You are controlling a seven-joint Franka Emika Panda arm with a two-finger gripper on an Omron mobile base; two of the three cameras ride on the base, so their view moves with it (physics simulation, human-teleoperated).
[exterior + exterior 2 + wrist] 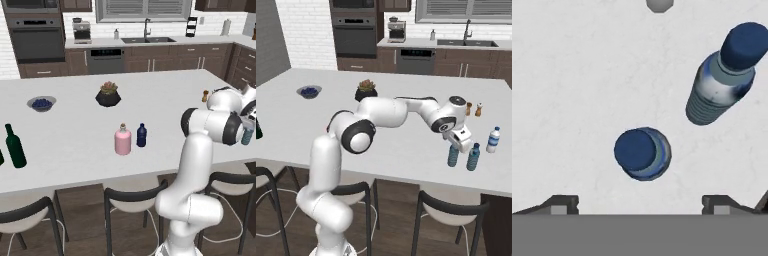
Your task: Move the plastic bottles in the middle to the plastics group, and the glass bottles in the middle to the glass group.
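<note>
Teal bottle point(453, 156) stands upright on the white desk point(406, 145) near its right end, just beside a blue-capped water bottle point(473, 157), a white one point(494, 139) with a blue cap a bit further off. Claw point(458, 142) hangs right above the teal bottle, jaws wide, gripping nothing. Pink bottle point(123, 140) and navy bottle point(141, 135) stand side by side mid-desk; a tall green bottle point(15, 146) is well apart at the left end.
</note>
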